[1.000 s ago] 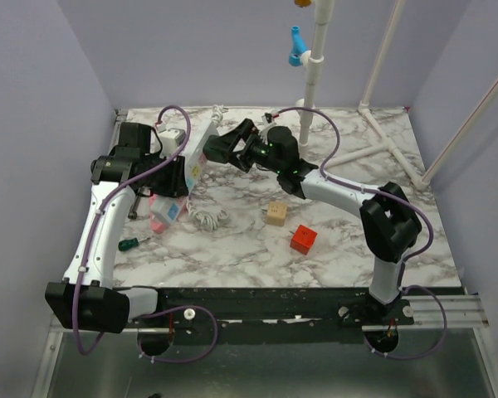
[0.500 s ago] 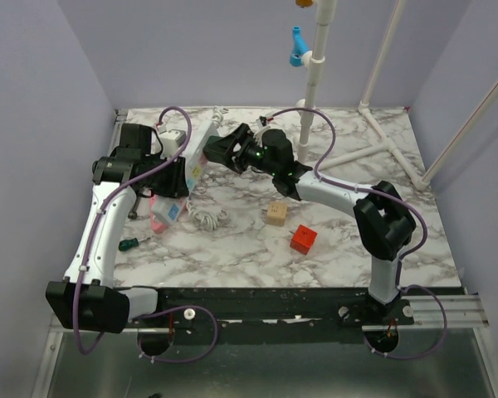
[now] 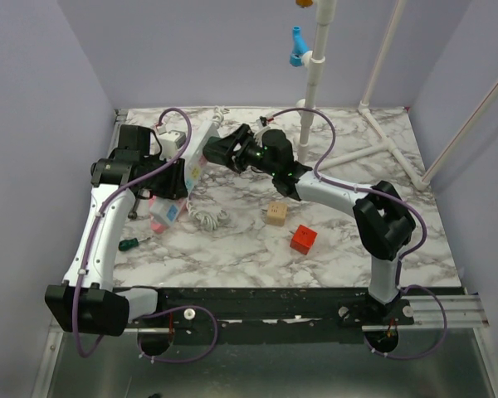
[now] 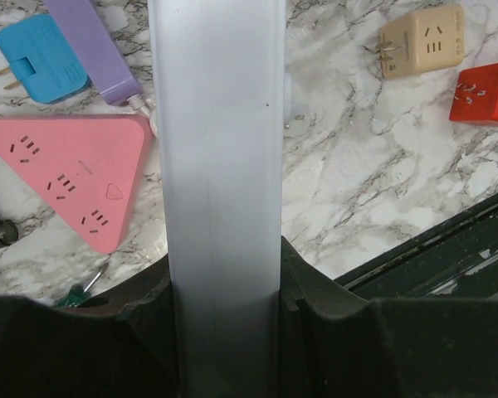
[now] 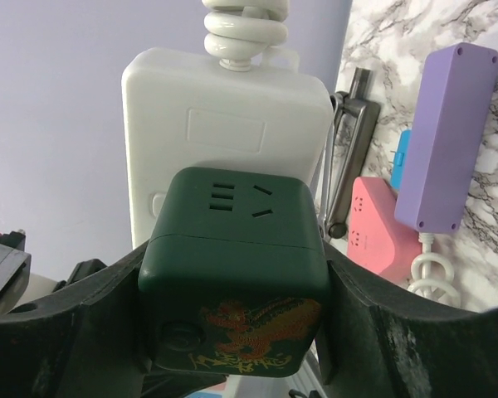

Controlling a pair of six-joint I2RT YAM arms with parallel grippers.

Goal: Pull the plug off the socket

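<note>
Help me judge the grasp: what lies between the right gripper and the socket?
The dark green cube plug, seen in the right wrist view: the right gripper clamps its sides, and the white socket stands right behind it.

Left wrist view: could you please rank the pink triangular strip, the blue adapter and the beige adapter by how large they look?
1. pink triangular strip, clearly the largest.
2. blue adapter and beige adapter: they look about alike, so I would not rank them.
</note>
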